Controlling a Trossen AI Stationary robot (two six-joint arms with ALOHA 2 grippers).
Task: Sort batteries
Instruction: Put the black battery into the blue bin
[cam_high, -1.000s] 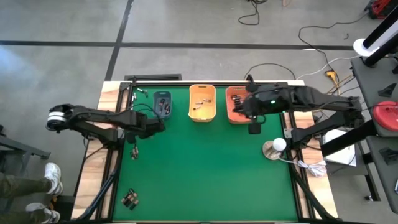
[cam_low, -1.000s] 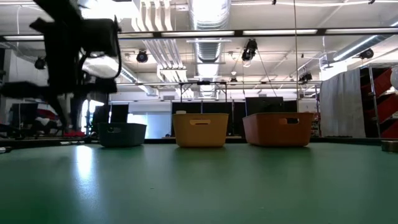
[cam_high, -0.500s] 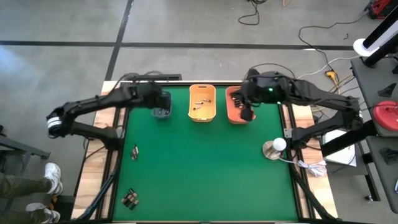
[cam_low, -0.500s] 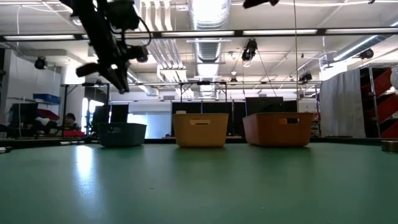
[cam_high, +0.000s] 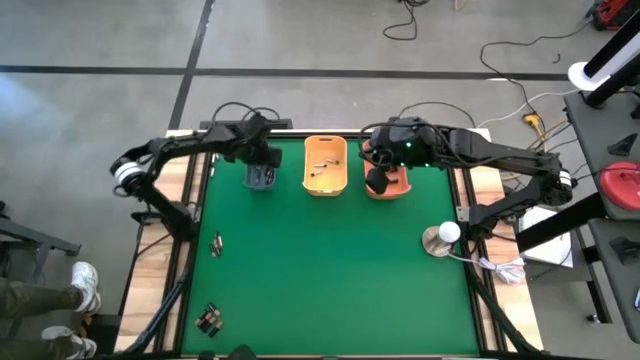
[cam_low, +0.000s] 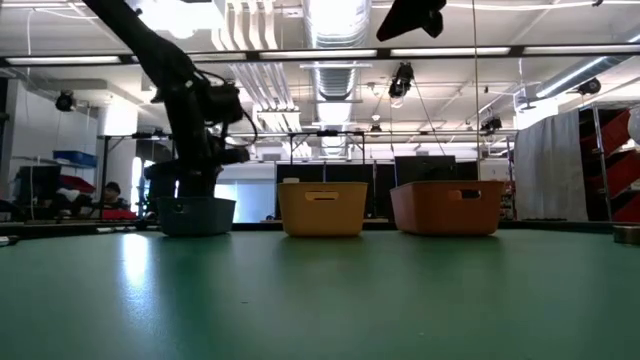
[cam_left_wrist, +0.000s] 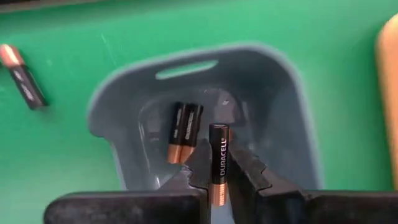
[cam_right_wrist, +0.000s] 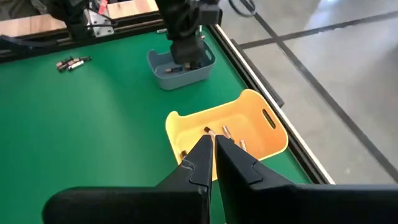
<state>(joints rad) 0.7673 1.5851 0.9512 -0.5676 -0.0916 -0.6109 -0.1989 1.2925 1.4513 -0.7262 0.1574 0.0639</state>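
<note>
1. Only the left wrist view shows what the left gripper carries: its fingers are clamped on a black-and-copper battery marked Duracell, held directly over the grey-blue bin. Two more cells lie side by side on that bin's floor.
2. The same view catches a lone battery on the green mat just outside the bin.
3. From above, the held cell is hidden — the left arm's dark wrist covers most of the grey-blue bin, which sits at the left end of the row.
4. The high view shows batteries not yet in bins: a single one near the mat's left edge and a small cluster toward the near left corner.
5. The right gripper has its fingers pressed together with nothing between them. Its wrist view looks past them onto the yellow bin, a few small cells inside, and the left arm reaching into the grey-blue bin beyond.
6. In the high view the right arm's wrist hangs over the orange bin, blocking most of its contents.
7. The low view shows the three bins in a row — the left arm descends onto the leftmost, and the right arm shows only at the top edge.
8. A white lamp-like object stands by the table's right rail.
</note>
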